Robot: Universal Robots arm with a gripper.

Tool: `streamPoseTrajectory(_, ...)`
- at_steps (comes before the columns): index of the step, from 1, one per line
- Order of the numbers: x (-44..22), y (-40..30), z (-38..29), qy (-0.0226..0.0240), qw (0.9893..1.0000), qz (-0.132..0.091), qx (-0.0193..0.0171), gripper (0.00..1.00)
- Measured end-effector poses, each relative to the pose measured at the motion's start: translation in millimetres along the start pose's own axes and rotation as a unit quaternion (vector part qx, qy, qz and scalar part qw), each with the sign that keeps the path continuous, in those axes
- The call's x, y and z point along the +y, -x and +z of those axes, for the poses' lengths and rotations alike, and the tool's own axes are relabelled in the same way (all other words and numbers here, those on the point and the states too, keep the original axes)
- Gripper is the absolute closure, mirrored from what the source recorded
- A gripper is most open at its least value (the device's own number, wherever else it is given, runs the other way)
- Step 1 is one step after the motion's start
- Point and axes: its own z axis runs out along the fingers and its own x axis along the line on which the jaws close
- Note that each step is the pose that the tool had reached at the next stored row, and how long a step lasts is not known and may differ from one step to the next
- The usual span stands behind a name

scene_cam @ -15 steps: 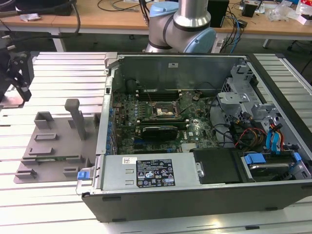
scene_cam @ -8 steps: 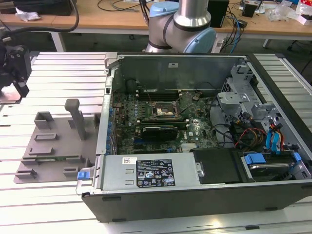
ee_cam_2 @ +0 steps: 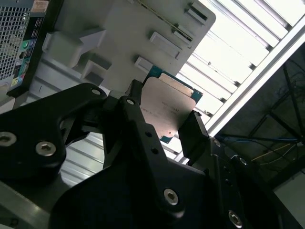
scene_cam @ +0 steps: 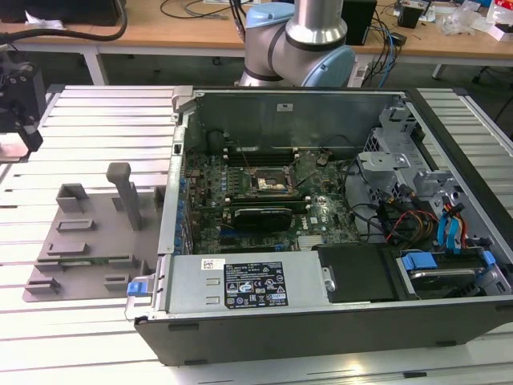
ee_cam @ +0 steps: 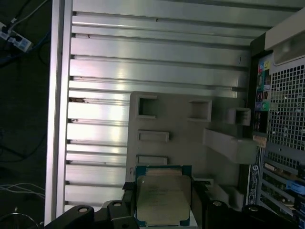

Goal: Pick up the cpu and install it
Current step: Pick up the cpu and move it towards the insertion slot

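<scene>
The cpu [ee_cam_2: 166,102] is a small square chip with a silvery top and a green edge, and it sits between my black fingers [ee_cam_2: 135,102]. My gripper [ee_cam_2: 164,117] is shut on it, one finger on each side. In the first wrist view the cpu [ee_cam: 162,200] hangs above the grey fixture plate [ee_cam: 176,124]. In the exterior view my gripper [scene_cam: 20,138] is at the far left, over the slatted table and left of the fixture plate [scene_cam: 88,241]. The black socket [scene_cam: 268,183] with its metal frame lies on the motherboard inside the open computer case [scene_cam: 321,313].
The fixture plate carries upright posts [scene_cam: 124,192] and low blocks. The case's power supply [scene_cam: 248,281] and drive bays [scene_cam: 437,265] line its near side, with cables at the exterior view's right. A wooden bench [scene_cam: 160,28] runs behind the arm's base [scene_cam: 300,44].
</scene>
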Motion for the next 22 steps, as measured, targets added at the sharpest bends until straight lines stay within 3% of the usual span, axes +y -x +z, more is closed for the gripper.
streamPoseTrajectory(4, -0.2, 0.2, -5.1, 0.0, 1.0, 0.0, 0.0, 0.45)
streamPoseTrajectory(10, -0.5, 0.6, -19.9, 0.0, 1.0, 0.0, 0.0, 0.45)
streamPoseTrajectory(17, 0.0, 1.0, -20.5, -0.0006, 1.0, 0.0, 0.0001, 0.45)
streamPoseTrajectory(22, -0.4, 20.2, -19.8, -0.0025, 1.0, 0.0, 0.0001, 0.45)
